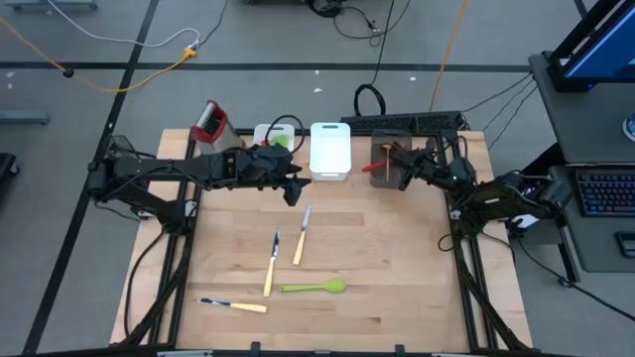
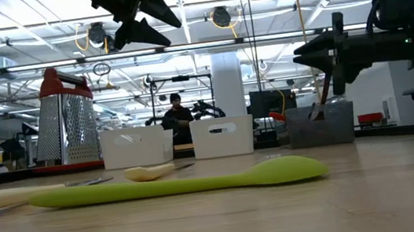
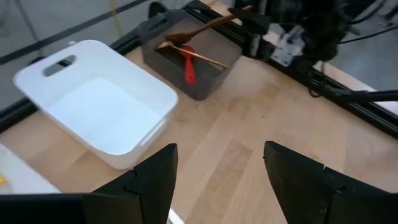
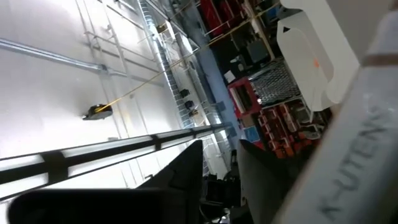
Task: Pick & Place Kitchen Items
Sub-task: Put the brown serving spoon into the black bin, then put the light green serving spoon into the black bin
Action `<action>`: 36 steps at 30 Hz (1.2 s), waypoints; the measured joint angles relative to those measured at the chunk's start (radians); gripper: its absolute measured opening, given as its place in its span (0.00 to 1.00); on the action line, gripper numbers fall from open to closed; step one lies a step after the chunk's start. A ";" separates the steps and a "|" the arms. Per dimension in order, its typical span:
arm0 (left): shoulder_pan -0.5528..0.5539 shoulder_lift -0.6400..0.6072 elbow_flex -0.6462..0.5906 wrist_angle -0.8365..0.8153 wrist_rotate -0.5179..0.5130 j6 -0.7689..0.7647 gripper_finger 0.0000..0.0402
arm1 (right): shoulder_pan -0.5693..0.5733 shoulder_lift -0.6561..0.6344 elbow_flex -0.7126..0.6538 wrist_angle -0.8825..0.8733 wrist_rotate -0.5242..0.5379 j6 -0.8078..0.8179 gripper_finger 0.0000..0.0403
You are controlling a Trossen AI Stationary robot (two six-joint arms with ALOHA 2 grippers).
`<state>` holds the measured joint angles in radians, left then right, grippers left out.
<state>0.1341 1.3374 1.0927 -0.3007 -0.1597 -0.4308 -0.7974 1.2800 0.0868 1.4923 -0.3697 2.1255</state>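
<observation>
Nearest the front edge of the surface [image 1: 397, 327], at about 7 o'clock, lies a cream-handled knife [image 1: 234, 305]. Just beyond it the green spoon [image 1: 316, 288] lies near the middle, with two more cream-handled knives [image 1: 271, 264] [image 1: 302, 236] past it toward 12.

Farther back, the left pincer [image 1: 294, 188] hangs above the bare wood in front of the white bin [image 1: 329, 151], its fingers [image 3: 149, 183] spread and empty. It should drop onto the closest knife handle, square across it.

Farthest, at about 1 o'clock, the right pincer [image 1: 402, 164] sits over the dark bin [image 3: 193, 62], which holds wooden spoons [image 3: 199, 28] and a red utensil [image 3: 188, 62]. Its fingers are slightly parted. Judging by its place, a drop-off is in hand; it should lift straight up so nothing snags on the rim.
</observation>
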 joint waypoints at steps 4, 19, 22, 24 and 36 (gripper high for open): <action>0.000 0.000 0.000 0.022 0.041 0.000 0.60 | 0.000 -0.006 0.000 0.033 -0.002 0.001 0.29; -0.024 0.000 0.000 0.013 0.063 0.004 0.60 | 0.109 -0.179 0.003 0.034 -0.081 -0.076 0.25; -0.045 0.000 0.000 0.011 0.065 0.004 0.60 | 0.151 -0.211 0.003 -0.012 -0.081 -0.138 0.21; -0.061 0.000 0.000 0.011 0.066 0.006 0.60 | 0.184 -0.228 0.003 -0.039 -0.081 -0.187 0.18; -0.163 0.000 0.000 -0.066 0.065 -0.034 0.60 | 0.469 -0.281 0.003 -0.099 -0.047 -0.674 0.01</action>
<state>-0.0290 1.3376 1.0931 -0.3671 -0.0945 -0.4652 -0.3288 0.9994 0.0895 1.3936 -0.4167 1.4511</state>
